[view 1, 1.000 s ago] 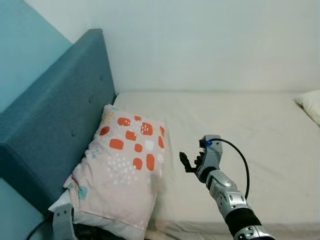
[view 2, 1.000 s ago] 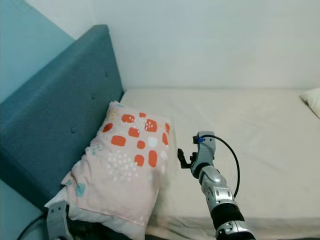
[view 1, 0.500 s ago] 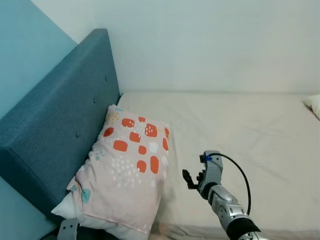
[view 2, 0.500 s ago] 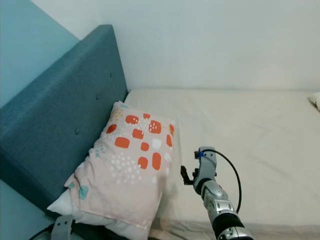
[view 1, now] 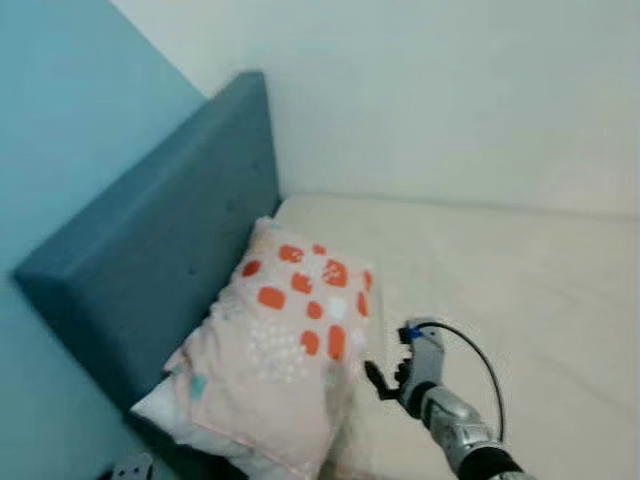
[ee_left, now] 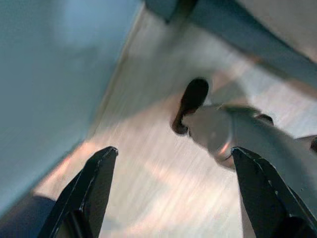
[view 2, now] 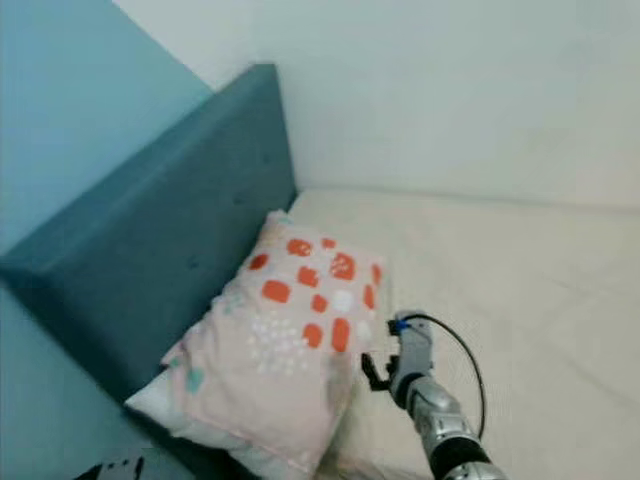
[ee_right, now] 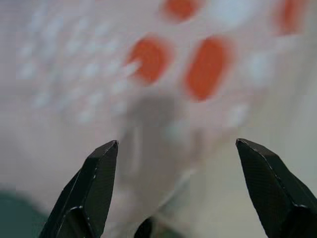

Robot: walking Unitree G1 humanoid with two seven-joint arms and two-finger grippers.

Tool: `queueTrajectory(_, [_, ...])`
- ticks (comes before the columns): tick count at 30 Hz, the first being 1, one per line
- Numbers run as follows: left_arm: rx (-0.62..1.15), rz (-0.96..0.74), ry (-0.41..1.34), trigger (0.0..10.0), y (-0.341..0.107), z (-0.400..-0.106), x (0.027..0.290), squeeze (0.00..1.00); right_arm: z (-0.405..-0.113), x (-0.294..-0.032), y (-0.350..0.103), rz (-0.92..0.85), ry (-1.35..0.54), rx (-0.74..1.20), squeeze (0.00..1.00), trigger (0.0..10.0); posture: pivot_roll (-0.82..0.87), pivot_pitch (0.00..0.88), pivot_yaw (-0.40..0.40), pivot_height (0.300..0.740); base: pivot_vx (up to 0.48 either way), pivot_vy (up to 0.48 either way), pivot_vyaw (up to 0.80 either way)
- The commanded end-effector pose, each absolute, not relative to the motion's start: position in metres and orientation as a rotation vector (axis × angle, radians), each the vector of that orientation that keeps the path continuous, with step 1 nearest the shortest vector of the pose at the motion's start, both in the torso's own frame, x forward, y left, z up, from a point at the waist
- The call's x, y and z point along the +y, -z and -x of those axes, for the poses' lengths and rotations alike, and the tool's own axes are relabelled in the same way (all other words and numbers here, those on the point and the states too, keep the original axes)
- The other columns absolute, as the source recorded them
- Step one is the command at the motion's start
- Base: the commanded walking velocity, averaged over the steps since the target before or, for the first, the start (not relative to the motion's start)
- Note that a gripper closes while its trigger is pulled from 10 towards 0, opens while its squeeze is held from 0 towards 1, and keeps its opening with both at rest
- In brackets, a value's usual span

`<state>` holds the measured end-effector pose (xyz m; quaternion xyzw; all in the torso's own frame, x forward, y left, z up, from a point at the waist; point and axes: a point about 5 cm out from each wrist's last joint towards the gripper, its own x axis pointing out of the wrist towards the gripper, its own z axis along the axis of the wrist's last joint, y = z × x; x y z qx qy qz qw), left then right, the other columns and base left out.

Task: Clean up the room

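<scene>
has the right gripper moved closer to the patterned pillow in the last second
Yes. The right gripper, open, has closed in on the pillow; the mattress gap between them has nearly gone.

One patterned pillow [view 1: 285,370] lies on one bed [view 1: 520,290], at nine o'clock from one right gripper [view 1: 376,380]. One blue headboard [view 1: 160,260] stands at the pillow's ten o'clock. One left gripper [ee_left: 173,188] hangs over the floor [ee_left: 143,168], two black fingers [ee_left: 94,188] spread wide.
</scene>
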<state>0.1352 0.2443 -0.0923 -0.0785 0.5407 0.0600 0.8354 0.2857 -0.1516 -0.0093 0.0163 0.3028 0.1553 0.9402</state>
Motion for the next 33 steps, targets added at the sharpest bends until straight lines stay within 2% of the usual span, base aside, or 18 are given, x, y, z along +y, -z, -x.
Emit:
queueTrajectory(1, [1.188, 0.150, -0.130, 10.0, 0.095, -0.126, 0.246, 0.00, -0.279, -0.155, 0.016, -0.024, -0.324, 0.648, 0.00, 10.0, -0.16, 0.045, 0.004, 0.740, 0.000, 0.000, 0.80])
queueTrajectory(12, [1.213, 0.159, -0.130, 10.0, 0.098, -0.117, 0.246, 0.00, -0.273, -0.156, 0.021, -0.009, -0.346, 0.685, 0.00, 10.0, -0.15, 0.045, 0.004, 0.740, 0.000, 0.000, 0.80])
queueTrajectory(14, [1.213, 0.152, -0.107, 10.0, 0.098, -0.115, 0.245, 0.00, -0.275, -0.172, 0.023, 0.058, -0.201, 0.706, 0.00, 10.0, -0.15, 0.042, 0.004, 0.740, 0.000, 0.000, 0.00])
queueTrajectory(16, [1.213, 0.152, -0.107, 10.0, 0.098, -0.115, 0.245, 0.00, -0.275, -0.172, 0.023, 0.058, -0.201, 0.706, 0.00, 10.0, -0.15, 0.042, 0.004, 0.740, 0.000, 0.000, 0.00])
queueTrajectory(19, [1.229, 0.161, -0.065, 10.0, 0.100, -0.111, 0.242, 0.00, -0.276, -0.193, 0.021, 0.079, -0.060, 0.721, 0.00, 10.0, -0.16, 0.038, 0.007, 0.740, 0.000, -0.472, 0.00])
queueTrajectory(22, [1.234, 0.180, -0.059, 10.0, 0.100, -0.110, 0.240, 0.00, -0.275, -0.197, 0.021, 0.084, -0.031, 0.726, 0.00, 10.0, -0.16, 0.038, 0.006, 0.740, 0.000, -0.472, 0.00])
queueTrajectory(27, [1.241, 0.209, -0.050, 10.0, 0.102, -0.106, 0.238, 0.00, -0.273, -0.206, 0.022, 0.079, 0.032, 0.752, 0.00, 10.0, -0.17, 0.034, 0.004, 0.740, 0.000, 0.000, 0.00])
queueTrajectory(33, [1.241, 0.207, -0.055, 10.0, 0.101, -0.105, 0.241, 0.00, -0.279, -0.212, 0.015, 0.017, 0.084, 0.692, 0.00, 10.0, -0.17, 0.039, 0.005, 0.740, 0.000, 0.000, 0.00])
